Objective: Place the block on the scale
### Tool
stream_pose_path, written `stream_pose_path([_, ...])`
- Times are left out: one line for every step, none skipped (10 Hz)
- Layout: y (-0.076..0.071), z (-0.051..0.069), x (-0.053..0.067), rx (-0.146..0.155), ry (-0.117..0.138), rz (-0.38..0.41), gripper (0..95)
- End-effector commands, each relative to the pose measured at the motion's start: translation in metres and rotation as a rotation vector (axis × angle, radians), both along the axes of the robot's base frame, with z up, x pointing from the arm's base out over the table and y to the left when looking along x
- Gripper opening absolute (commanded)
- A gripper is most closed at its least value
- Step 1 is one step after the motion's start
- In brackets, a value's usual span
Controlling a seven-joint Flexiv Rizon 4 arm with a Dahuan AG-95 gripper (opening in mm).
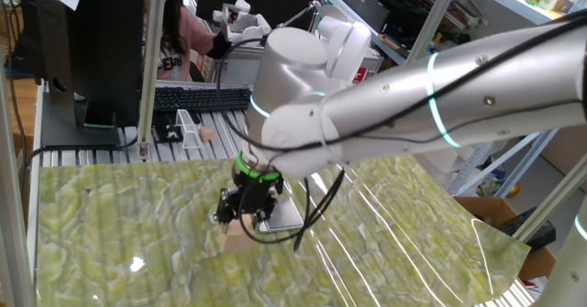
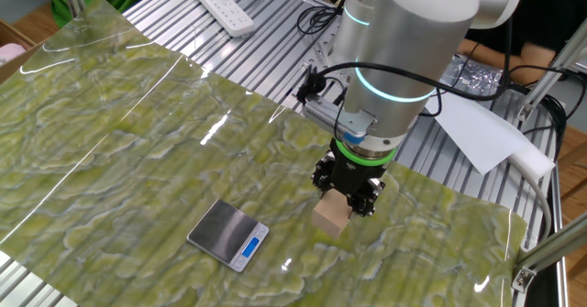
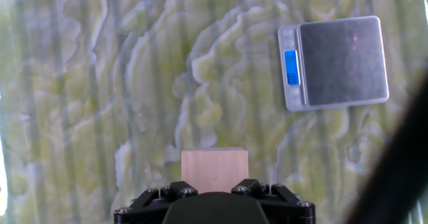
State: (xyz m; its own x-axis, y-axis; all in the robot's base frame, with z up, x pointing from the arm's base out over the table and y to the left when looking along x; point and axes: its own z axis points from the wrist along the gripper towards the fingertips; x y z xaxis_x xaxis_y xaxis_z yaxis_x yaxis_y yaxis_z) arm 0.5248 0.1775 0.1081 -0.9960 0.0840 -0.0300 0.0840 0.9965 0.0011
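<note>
The block (image 2: 331,218) is a light-tan wooden cube held between the fingers of my gripper (image 2: 347,200), well above the green patterned mat. It also shows in both fixed views (image 1: 236,242) under the gripper (image 1: 242,217), and at the bottom of the hand view (image 3: 214,170). The gripper is shut on it. The scale (image 2: 229,235) lies flat on the mat to the block's right, a short gap away, with its blue display (image 2: 251,246). In the hand view the scale (image 3: 341,62) is at the upper right. In one fixed view the arm partly hides the scale (image 1: 288,213).
A keyboard (image 1: 197,98) and a tiny wooden ball (image 1: 207,134) lie beyond the mat's far edge. A white power strip (image 2: 225,8) and a white sheet (image 2: 477,128) rest on the slatted table. A black cable (image 1: 321,206) hangs beside the gripper.
</note>
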Motion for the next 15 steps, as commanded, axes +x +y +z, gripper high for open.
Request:
stream_pose_path([-0.004,0.003,0.007,0.002,0.008,0.013,0.0])
stream_pose_path([-0.006,0.006,0.011,0.002,0.014,0.019,0.0])
stream_pose_path([-0.007,0.007,0.013,0.000,0.016,0.024,0.0])
stream_pose_path([-0.008,0.008,0.014,-0.001,0.017,0.027,0.0])
stream_pose_path([-0.009,0.009,0.015,-0.001,0.017,0.028,0.0])
stream_pose_path([-0.010,0.010,0.017,0.000,0.018,0.028,0.0])
stream_pose_path([-0.010,0.011,0.018,0.000,0.018,0.030,0.0])
stream_pose_path([-0.012,0.013,0.021,0.000,0.019,0.034,0.0])
stream_pose_path([-0.014,0.014,0.023,0.000,0.022,0.039,0.0])
stream_pose_path([-0.016,0.017,0.027,-0.001,0.026,0.047,0.0])
stream_pose_path([-0.018,0.018,0.029,-0.001,0.030,0.051,0.0])
stream_pose_path([-0.021,0.021,0.032,-0.001,0.032,0.056,0.0])
stream_pose_path([-0.024,0.022,0.034,0.000,0.034,0.060,0.0])
stream_pose_path([-0.026,0.022,0.035,0.000,0.035,0.064,0.0])
stream_pose_path([-0.030,0.021,0.035,0.001,0.034,0.071,0.0])
